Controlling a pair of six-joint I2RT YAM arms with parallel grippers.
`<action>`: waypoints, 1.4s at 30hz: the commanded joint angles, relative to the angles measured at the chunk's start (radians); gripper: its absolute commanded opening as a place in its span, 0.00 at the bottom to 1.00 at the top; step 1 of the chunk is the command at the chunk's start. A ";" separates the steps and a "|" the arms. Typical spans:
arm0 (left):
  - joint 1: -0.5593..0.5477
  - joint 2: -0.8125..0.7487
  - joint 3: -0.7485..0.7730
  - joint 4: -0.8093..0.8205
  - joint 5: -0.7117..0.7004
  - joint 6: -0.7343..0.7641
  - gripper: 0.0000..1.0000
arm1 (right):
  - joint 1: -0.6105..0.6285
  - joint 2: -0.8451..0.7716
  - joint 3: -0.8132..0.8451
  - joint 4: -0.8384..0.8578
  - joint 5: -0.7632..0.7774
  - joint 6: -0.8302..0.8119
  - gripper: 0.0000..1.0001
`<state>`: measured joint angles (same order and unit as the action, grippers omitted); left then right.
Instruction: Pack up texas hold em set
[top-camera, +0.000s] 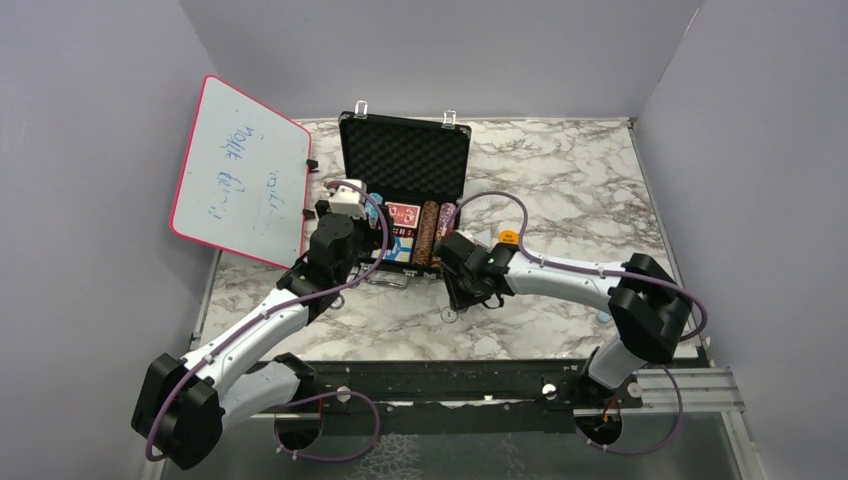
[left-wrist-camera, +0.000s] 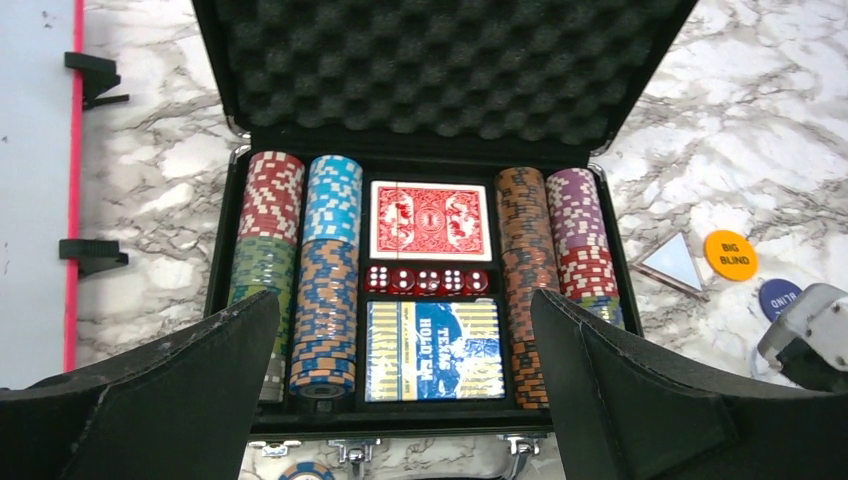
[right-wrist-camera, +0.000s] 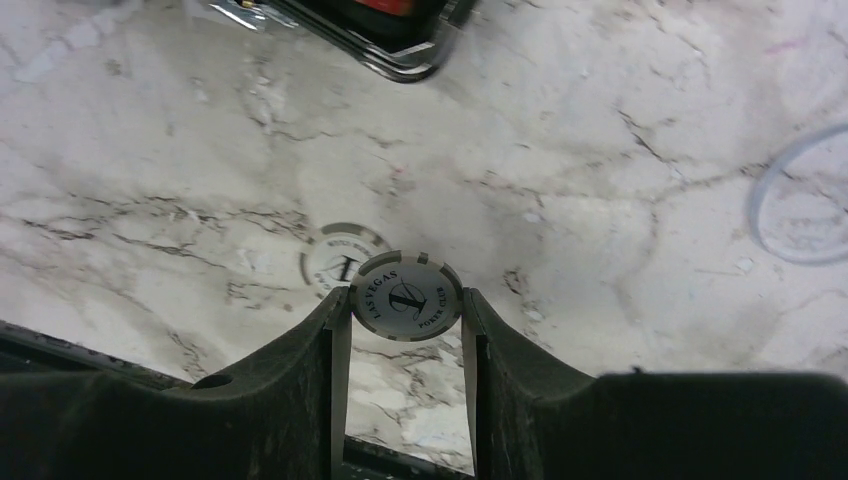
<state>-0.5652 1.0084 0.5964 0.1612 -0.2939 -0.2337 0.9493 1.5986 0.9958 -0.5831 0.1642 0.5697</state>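
The right claw (right-wrist-camera: 405, 318) is clenched on one grey-white chip (right-wrist-camera: 406, 292). It grips the chip by the rim, with the printed face "Las Vegas Poker Club" turned up to the wrist camera. It seems to be lifted a little from the marble counter (right-wrist-camera: 600, 150), but from this angle I cannot be sure. Just beyond this claw and slightly to its left, a second chip (right-wrist-camera: 330, 258) of the same kind lies flat on the counter, partly hidden behind the held one.

Farther ahead and to the left of the right claw stands the black briefcase (top-camera: 405, 155), its foam-lined lid raised.

The left claw (left-wrist-camera: 405, 300) is released, the fingers spread wide, and it hangs over the front edge of the briefcase. Between its fingers, nearest to it, lies the blue deck (left-wrist-camera: 433, 350). Beyond that are the row of red dice (left-wrist-camera: 427, 281) and then the red deck (left-wrist-camera: 430, 220). To the left of this claw two chip rows (left-wrist-camera: 328, 280) fill their slots, and to its right there are two more rows (left-wrist-camera: 525, 270).

Outside the case, to the right of the left claw, the orange button (left-wrist-camera: 730, 255) marked "Big Blind" and the blue button (left-wrist-camera: 778, 298) lie on the counter. The pink-framed whiteboard (top-camera: 240, 170) leans far to the left of the left claw.
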 joint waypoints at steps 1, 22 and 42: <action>-0.002 -0.008 0.026 -0.024 -0.092 -0.022 0.99 | 0.045 0.050 0.051 0.042 -0.008 -0.039 0.40; -0.002 -0.007 0.029 -0.032 -0.102 -0.025 0.99 | 0.106 0.189 0.131 -0.006 -0.012 -0.056 0.57; -0.002 0.030 0.037 -0.032 -0.064 -0.027 0.99 | 0.116 0.114 0.060 0.046 0.083 -0.004 0.32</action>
<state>-0.5652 1.0138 0.5976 0.1246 -0.3752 -0.2508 1.0595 1.7672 1.0901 -0.5655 0.1822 0.5438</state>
